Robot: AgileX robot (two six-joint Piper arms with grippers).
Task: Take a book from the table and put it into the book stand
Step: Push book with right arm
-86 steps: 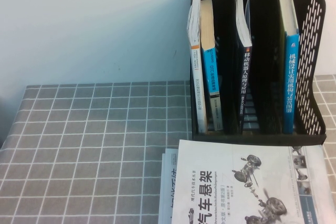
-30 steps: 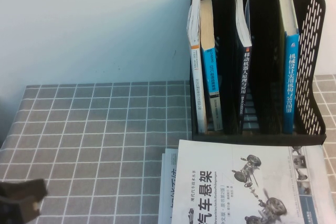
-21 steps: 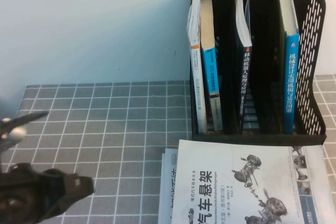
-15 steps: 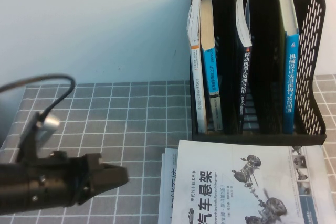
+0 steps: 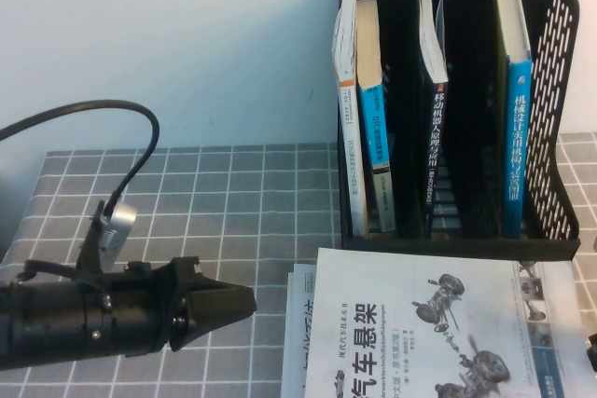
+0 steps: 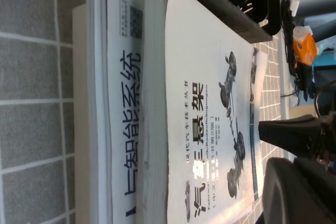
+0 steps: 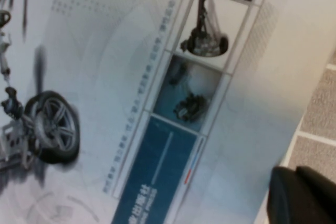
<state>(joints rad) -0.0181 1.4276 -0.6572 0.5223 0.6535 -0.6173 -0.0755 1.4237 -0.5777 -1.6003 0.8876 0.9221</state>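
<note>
My left claw hovers beside the book, grip unclear; right claw appears only wrist-side, grip unclear.

Four books stand upright; at least three books lie stacked.

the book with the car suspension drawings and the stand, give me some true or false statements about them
1. The book lies flat on the table. True.
2. It stands in the book stand. False: it lies in front of the stand.
3. It rests on another book. True.
4. The left pincer grips it. False: the pincer sits left of the book, apart from it.
5. The right pincer lifts it. False: it only shows near the book's corner.
</note>
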